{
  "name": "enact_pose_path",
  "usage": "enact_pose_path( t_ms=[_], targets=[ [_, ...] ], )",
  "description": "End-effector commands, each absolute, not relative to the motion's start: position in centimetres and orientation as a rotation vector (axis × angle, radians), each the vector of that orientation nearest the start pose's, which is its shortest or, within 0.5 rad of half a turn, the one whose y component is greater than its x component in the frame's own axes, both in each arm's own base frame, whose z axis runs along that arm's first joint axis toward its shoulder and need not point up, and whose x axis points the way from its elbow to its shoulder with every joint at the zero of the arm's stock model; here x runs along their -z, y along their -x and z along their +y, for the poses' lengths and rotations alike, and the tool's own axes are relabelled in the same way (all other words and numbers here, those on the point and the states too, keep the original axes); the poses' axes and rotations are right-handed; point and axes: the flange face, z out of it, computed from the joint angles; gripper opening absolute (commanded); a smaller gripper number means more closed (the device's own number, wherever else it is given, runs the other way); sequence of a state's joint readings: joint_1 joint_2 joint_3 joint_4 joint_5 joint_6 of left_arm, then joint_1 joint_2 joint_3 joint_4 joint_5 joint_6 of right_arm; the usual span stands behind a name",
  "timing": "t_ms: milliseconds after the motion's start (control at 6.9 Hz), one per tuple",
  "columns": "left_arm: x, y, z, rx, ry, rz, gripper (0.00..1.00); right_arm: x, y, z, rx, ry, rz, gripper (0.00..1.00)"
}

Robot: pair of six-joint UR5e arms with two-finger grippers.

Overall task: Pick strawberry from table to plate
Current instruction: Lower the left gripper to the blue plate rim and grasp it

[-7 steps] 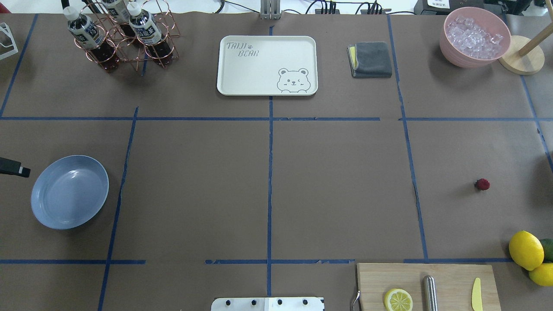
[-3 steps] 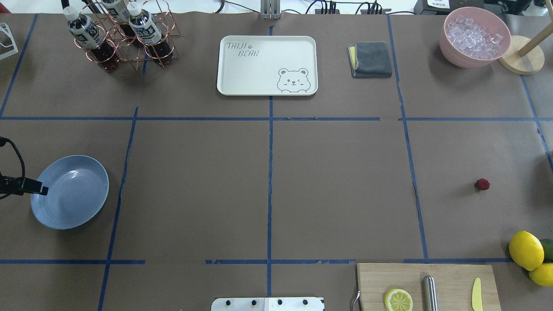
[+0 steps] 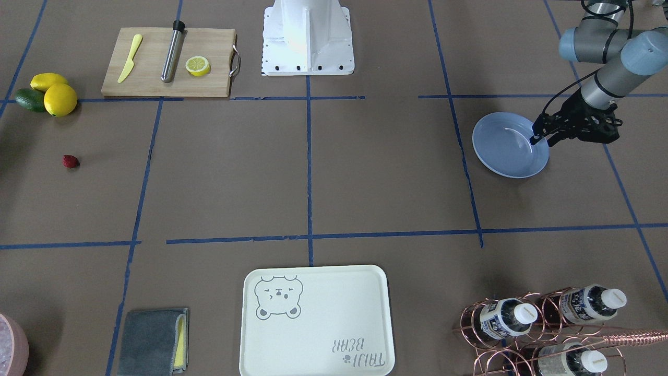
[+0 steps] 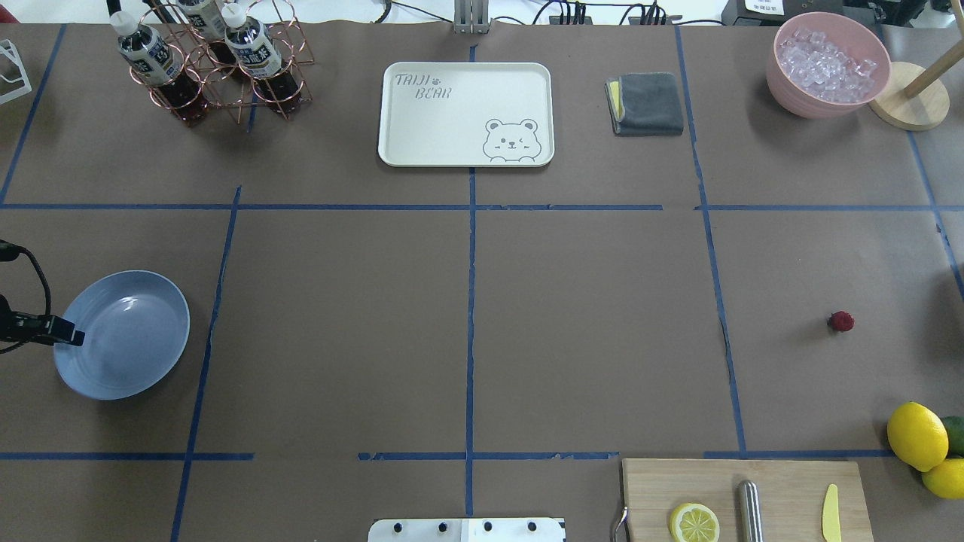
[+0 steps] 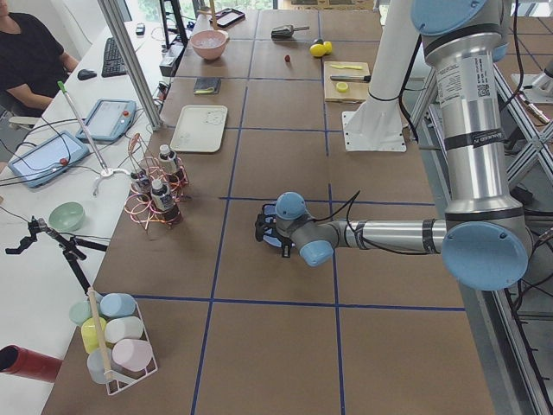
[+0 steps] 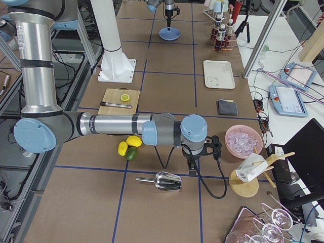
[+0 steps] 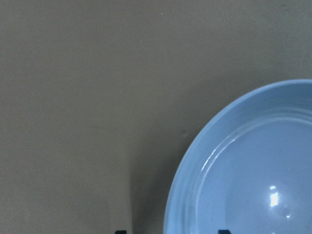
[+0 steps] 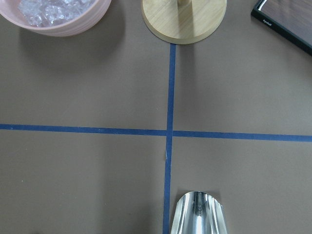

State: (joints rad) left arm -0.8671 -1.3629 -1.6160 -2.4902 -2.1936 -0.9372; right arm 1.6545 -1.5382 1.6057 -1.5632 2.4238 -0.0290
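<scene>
The strawberry (image 4: 840,321) is a tiny dark red berry lying alone on the table (image 4: 587,324), far right in the overhead view and far left (image 3: 70,161) in the front-facing view. The pale blue plate (image 4: 143,316) lies empty at the far left. My left gripper (image 4: 73,333) hangs at the plate's outer rim (image 3: 501,156). It is open: the left wrist view shows two fingertips apart, with the rim (image 7: 180,195) between them. My right gripper (image 6: 192,164) shows only in the exterior right view, beyond the lemons, and it is open.
Two lemons (image 4: 917,435) and an avocado lie near the strawberry. A cutting board (image 4: 791,482) holds a lemon half, a knife and a metal rod. At the back stand a bear tray (image 4: 465,98), a bottle rack (image 4: 218,60), a grey cloth (image 4: 646,103) and an ice bowl (image 4: 827,64). A metal scoop (image 8: 197,214) lies under the right wrist.
My left gripper came in from the left edge and moved toward the front until it reached the plate's rim, and has barely shifted since. The strawberry has not moved.
</scene>
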Motion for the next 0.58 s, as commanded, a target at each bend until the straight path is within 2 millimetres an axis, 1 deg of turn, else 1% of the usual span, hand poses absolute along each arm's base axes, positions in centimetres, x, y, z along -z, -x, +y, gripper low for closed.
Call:
enact_pose_path(
  t_ms=[0,145,290,435],
  targets=[
    [-63.3,-22.0,-37.4,-0.022,-0.064,0.935,0.00,-61.3,-10.0,-50.4,-0.016,-0.125,-0.847,1.00],
    [-63.1,-21.8,-37.4,-0.019,-0.067,0.937,0.00,-61.3,-10.0,-50.5,-0.016,-0.125,-0.847,1.00],
    [-61.5,-21.4,-37.3,-0.024,-0.083,0.959,0.00,-61.3,-10.0,-50.5,-0.016,-0.123,-0.848,1.00],
    [-58.4,-21.4,-37.7,-0.032,-0.092,0.981,0.00,-61.0,-10.0,-50.7,-0.012,-0.131,-0.848,1.00]
  ],
)
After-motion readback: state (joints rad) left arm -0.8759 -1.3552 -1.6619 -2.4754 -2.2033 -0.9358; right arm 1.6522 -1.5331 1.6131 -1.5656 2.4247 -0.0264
